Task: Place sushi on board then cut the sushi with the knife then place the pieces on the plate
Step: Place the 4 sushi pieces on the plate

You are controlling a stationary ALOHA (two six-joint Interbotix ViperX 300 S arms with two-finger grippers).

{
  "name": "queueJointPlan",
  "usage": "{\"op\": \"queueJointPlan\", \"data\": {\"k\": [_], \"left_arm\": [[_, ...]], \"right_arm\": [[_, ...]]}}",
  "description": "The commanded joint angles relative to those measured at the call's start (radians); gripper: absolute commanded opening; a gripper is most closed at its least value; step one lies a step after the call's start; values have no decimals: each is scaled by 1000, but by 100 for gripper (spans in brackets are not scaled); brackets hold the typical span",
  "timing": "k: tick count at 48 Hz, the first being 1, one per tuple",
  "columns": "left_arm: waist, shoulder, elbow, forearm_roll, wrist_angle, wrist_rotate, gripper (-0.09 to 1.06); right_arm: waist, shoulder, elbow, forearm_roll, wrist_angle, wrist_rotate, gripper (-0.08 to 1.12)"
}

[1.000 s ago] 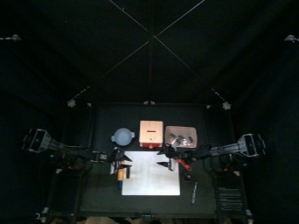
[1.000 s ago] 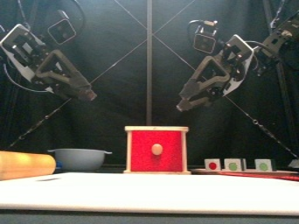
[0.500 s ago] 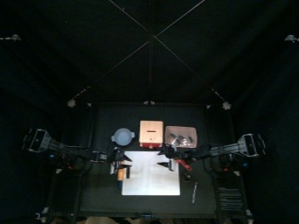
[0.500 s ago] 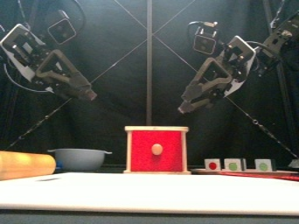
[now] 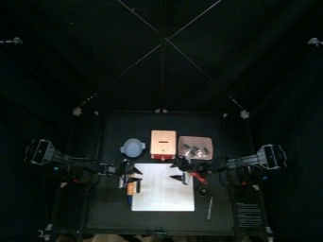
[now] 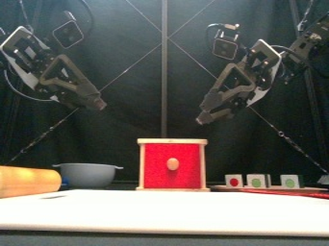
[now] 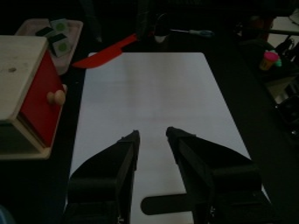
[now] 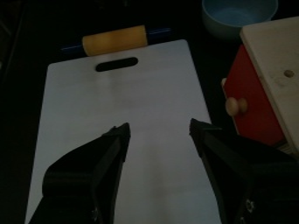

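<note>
Clearly the sushi roll [image 6: 260, 180] on the pink tray [image 5: 207, 151] lies back-right, nearer the right gripper [image 8: 158, 128] than the left gripper [image 7: 152, 133]; both sets of fingers hang parted, empty.

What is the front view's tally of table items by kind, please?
White cutting board: 1
Red-fronted wooden box: 1
Blue-grey bowl: 1
Orange rolling pin: 1
Flat pink tray: 1
Toy sushi blocks: 3
Red toy knife: 1
Total: 9

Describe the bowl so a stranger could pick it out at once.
Find the white cutting board mid-table. Behind it, the blue-grey bowl is leftmost in a row with the wooden box and the pink tray. It alone is round.
</note>
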Motion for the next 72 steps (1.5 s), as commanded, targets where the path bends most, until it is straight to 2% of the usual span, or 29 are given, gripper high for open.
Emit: {"op": "queueJointPlan", "data": {"k": [1, 44, 49, 72], "left_arm": [[-2, -2, -20, 0, -6, 0, 74], [5, -2, -20, 0, -5, 0, 74], [8, -2, -20, -12, -3, 3, 74], [0, -2, -18, -17, 0, 0, 74]], "right_arm": [[2, -11, -14, 0, 3, 2, 90], [2, -11, -15, -2, 3, 3, 90], [6, -12, -17, 6, 3, 3, 90], [6, -11, -15, 23, -2, 2, 90]]}}
